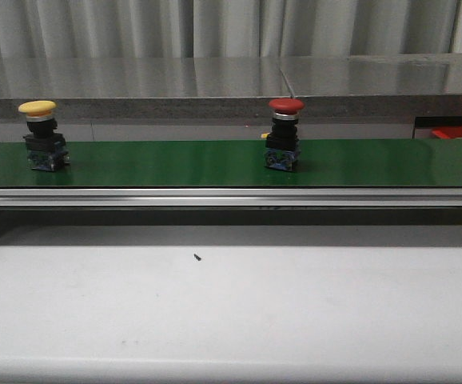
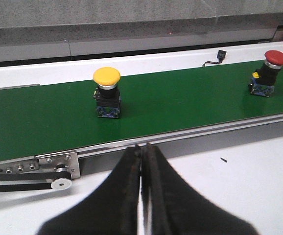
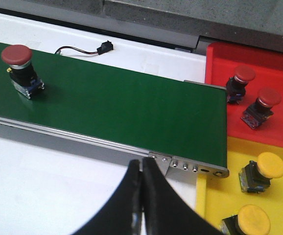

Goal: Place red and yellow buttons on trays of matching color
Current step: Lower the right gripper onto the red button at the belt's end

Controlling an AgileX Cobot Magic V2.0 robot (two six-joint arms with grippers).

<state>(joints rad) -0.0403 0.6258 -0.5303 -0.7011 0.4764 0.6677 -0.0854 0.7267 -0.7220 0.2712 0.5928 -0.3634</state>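
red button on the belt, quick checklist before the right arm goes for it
1. Red button upright on the green belt: ok.
2. Right gripper fingers apart for a grasp: not ok, they are pressed together.
3. Red tray has bare room: ok, two red buttons lie in it.
4. Yellow button far from the red one: ok.
5. Left gripper out of the way: ok, off the belt.
6. Belt stopped: cannot tell.

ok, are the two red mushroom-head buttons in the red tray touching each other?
Apart. The right wrist view shows a strip of red tray floor between the far red button and the near red button.
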